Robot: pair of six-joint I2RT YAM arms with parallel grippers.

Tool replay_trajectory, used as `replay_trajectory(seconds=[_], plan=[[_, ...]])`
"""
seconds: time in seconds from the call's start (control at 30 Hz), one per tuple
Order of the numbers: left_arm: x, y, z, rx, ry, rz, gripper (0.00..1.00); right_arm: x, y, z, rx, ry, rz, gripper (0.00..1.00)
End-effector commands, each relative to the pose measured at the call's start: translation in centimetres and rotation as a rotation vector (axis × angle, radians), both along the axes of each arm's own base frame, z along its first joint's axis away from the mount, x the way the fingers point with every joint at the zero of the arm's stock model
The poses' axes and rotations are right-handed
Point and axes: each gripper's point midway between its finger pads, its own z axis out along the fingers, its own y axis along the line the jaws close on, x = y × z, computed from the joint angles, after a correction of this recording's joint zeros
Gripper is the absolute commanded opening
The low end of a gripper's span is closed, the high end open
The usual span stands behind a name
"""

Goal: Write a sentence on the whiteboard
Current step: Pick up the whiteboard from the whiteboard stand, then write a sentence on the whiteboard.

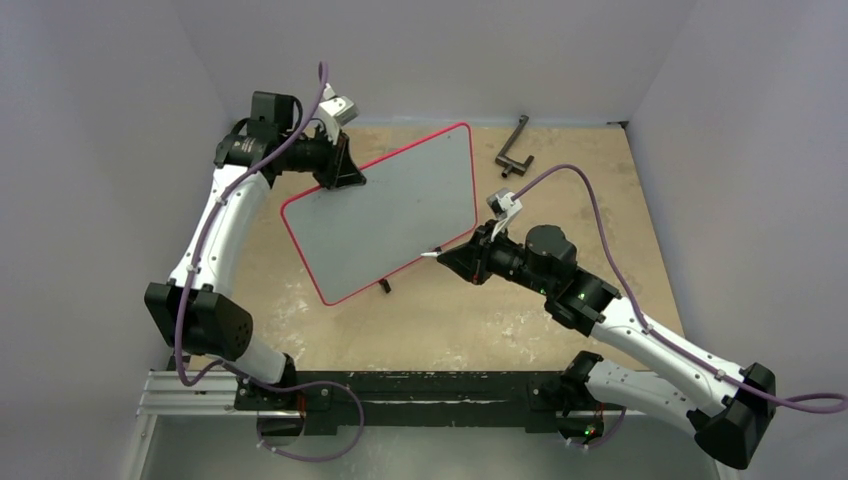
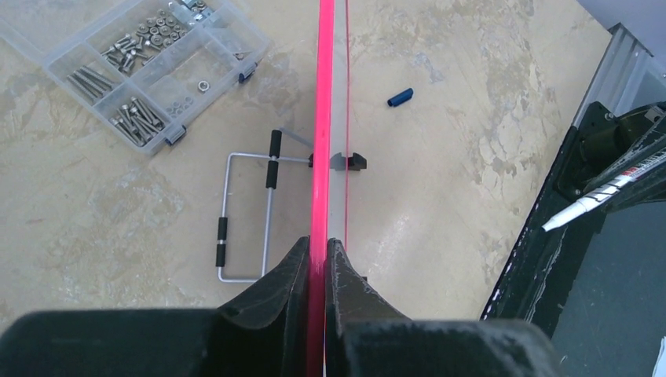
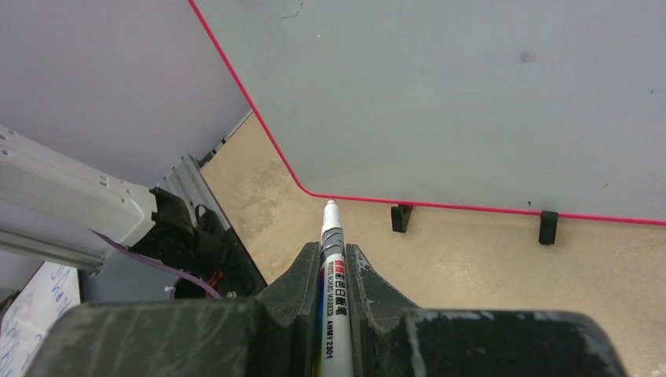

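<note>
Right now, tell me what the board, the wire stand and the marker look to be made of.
The board is a smooth, matte, pale sheet, likely a coated panel; its thin red rim looks plastic. The wire stand is bare shiny metal rod, bent, with black sleeves, probably rubber or plastic. The marker has a glossy white printed barrel, likely plastic; its pale tip is perhaps felt.

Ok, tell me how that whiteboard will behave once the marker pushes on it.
The whiteboard looks thin yet runs dead straight edge-on, so probably stiff. The left gripper pinches only one spot on its rim, so a push from the marker may well swing or twist it. Its smooth face likely lets the tip slide.
</note>
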Motion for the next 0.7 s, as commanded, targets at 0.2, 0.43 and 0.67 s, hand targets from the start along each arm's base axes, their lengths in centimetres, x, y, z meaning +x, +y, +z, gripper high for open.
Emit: replay_trajectory(seconds=[0.2, 0.43, 0.67], plan=[[0.9, -0.1, 0.3, 0.039, -0.052, -0.044, 0.0, -0.1, 0.2, 0.8, 0.034, -0.02, 0.009, 0.0], [0.4, -0.2, -3.6, 0.034, 0.079, -0.023, 0.0, 0.1, 0.5, 0.6, 0.039, -0.017, 0.014, 0.0], [-0.3, -0.6, -6.8, 0.001, 0.285, -0.01, 0.0, 0.4, 0.9, 1.0, 0.045, -0.031, 0.018, 0.0]])
